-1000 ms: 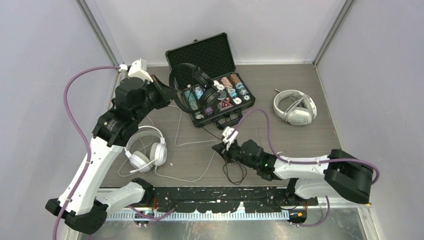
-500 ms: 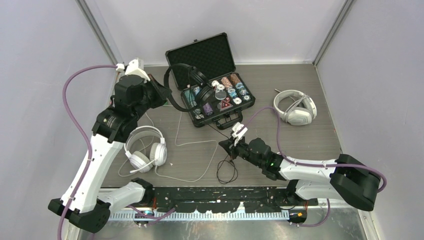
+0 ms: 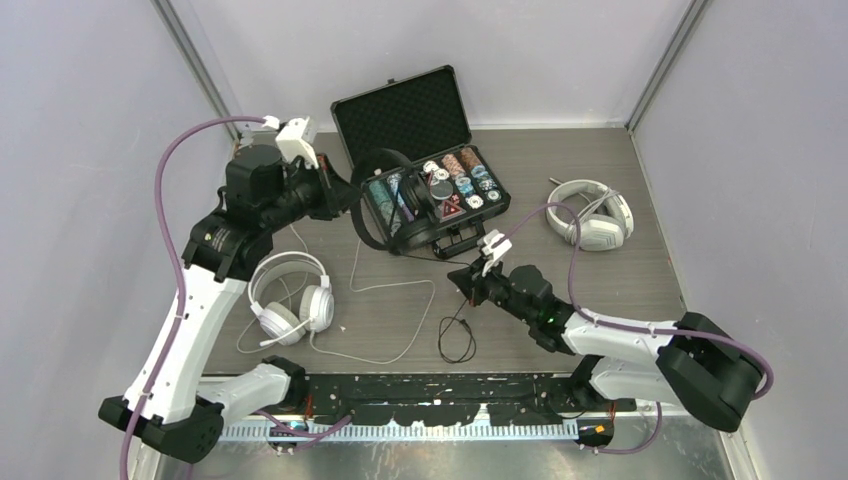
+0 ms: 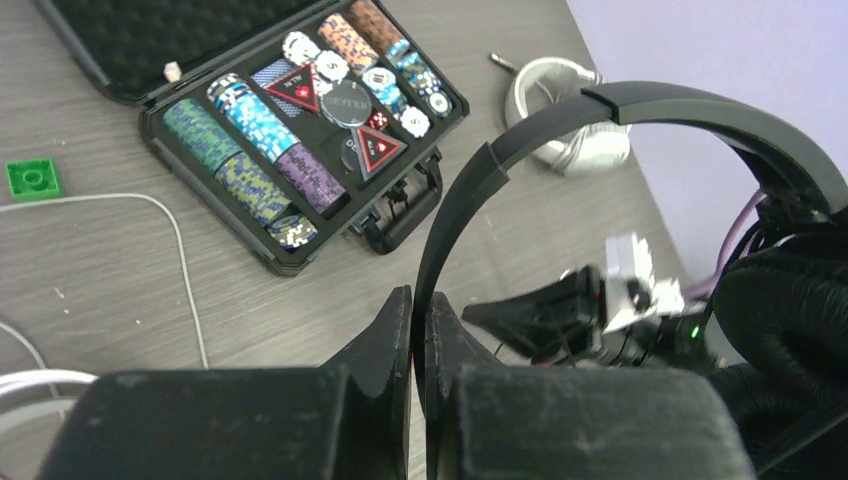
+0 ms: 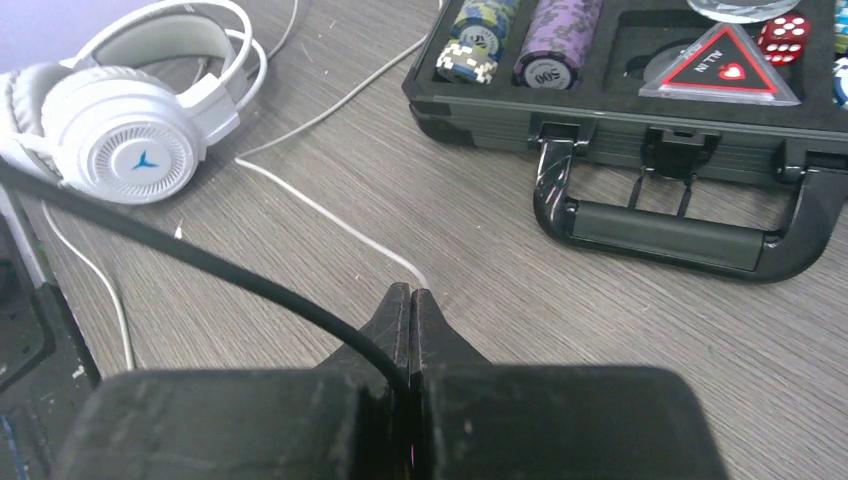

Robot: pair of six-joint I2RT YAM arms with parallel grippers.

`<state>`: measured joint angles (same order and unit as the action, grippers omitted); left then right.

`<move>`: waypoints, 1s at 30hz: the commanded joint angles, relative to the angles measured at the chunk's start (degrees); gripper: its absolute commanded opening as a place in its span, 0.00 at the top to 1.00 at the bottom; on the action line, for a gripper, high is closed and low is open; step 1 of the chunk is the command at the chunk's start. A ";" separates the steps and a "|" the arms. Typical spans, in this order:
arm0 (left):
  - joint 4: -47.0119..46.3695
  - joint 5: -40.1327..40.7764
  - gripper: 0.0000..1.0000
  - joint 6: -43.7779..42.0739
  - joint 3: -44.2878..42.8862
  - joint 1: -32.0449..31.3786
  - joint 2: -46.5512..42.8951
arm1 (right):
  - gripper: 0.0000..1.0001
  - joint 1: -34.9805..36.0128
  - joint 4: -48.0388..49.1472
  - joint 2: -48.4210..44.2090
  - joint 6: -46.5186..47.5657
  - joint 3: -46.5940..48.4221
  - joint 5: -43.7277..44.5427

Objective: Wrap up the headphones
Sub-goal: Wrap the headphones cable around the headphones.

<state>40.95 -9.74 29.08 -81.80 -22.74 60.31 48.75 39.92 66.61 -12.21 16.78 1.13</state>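
A grey wood-grain table (image 3: 560, 160) is enclosed by pale lilac walls (image 3: 560, 50). An open black case (image 3: 402, 112) is set at the back, its tray filled with rows of poker chips (image 3: 462, 175), dice and triangular plaques. The slim black headphones (image 4: 470, 190) are held above the case's near-left corner, with the left gripper (image 4: 420, 305) clamped on the headband. Their black cord (image 5: 200, 260) is pinched between the closed jaws of the right gripper (image 5: 411, 300). The white round-cup headset (image 3: 290, 300) is laid front-left, the bulky white-grey pair (image 3: 592, 215) far right.

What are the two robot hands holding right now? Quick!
Left gripper: closed on the black headphones, pinching the headband.
Right gripper: closed on the black cord.
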 commanded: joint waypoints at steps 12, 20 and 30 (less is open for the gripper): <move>4.90 -13.46 1.00 -34.73 4.54 0.20 -0.27 | 1.00 -11.28 -26.89 -10.52 -6.81 15.11 -13.91; 3.62 -9.00 1.00 -38.74 8.63 -1.92 0.97 | 1.00 -11.50 -51.43 -8.89 -6.23 33.58 -17.08; 1.48 8.20 1.00 -40.68 11.48 -10.52 3.29 | 1.00 -11.48 -66.09 -3.63 -11.00 48.42 -25.65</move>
<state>45.36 -8.93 -9.50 -70.13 -30.92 63.35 37.74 -20.56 62.33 -20.40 60.71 -20.16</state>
